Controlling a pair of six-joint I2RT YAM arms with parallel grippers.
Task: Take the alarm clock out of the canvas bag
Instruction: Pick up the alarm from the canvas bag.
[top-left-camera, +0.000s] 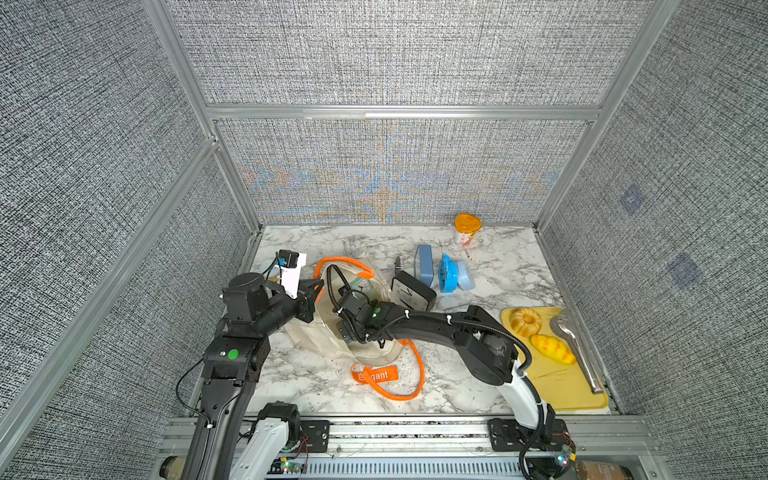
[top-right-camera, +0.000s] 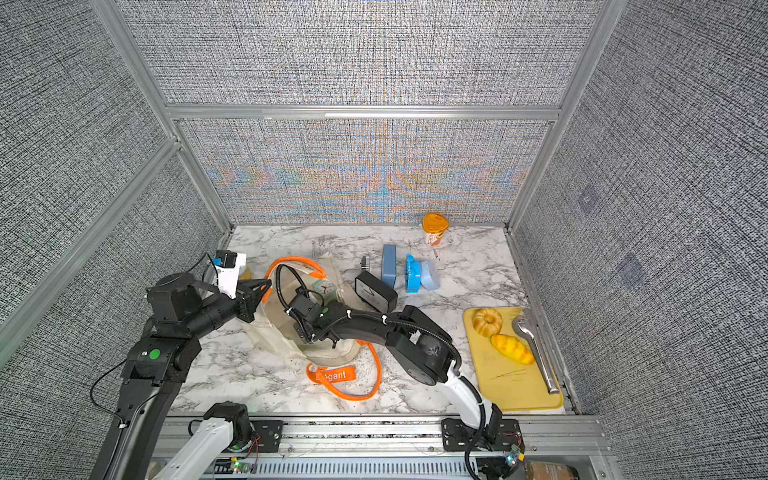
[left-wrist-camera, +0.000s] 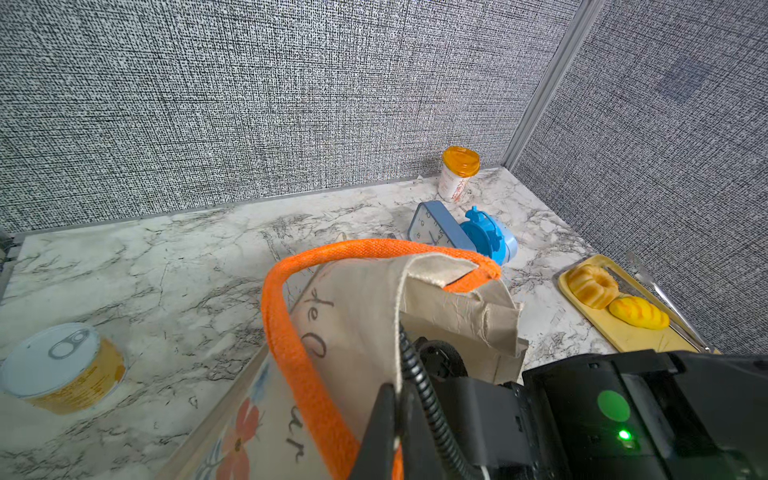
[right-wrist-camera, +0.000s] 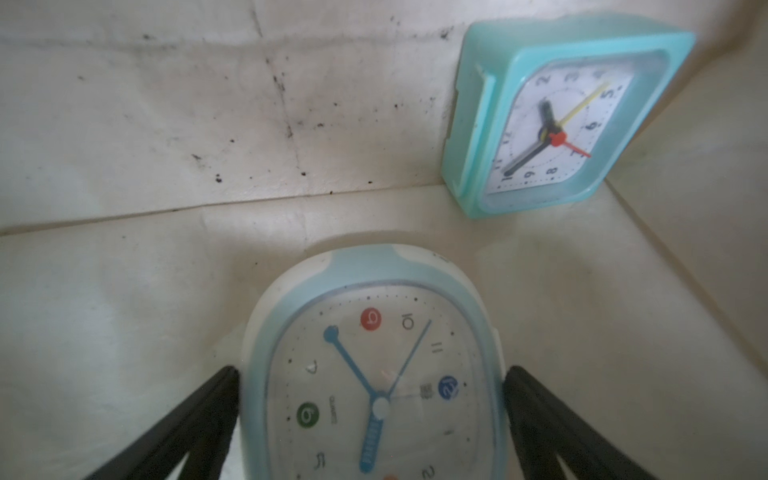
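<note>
The beige canvas bag (top-left-camera: 316, 336) with orange handles (left-wrist-camera: 291, 332) lies on the marble table, mouth held up. My left gripper (left-wrist-camera: 392, 390) is shut on the bag's rim by an orange handle, as both top views show (top-right-camera: 268, 284). My right arm's wrist (top-left-camera: 374, 316) reaches into the bag. Inside, my right gripper (right-wrist-camera: 372, 374) stands open, its black fingers (right-wrist-camera: 216, 399) close on either side of a white and light-blue alarm clock (right-wrist-camera: 374, 353) lying face up. A second, teal square clock (right-wrist-camera: 561, 124) leans against the bag's inner wall and shows in a top view (top-left-camera: 361, 286).
Outside the bag stand a black clock (top-left-camera: 411, 293), a blue-grey clock (top-left-camera: 424, 266) and a bright blue round clock (top-left-camera: 449, 276). A cup with an orange lid (top-left-camera: 467, 228) is at the back. A yellow tray (top-left-camera: 557, 386) holds bread and tongs (top-left-camera: 577, 353). A tin can (left-wrist-camera: 62, 370) sits left.
</note>
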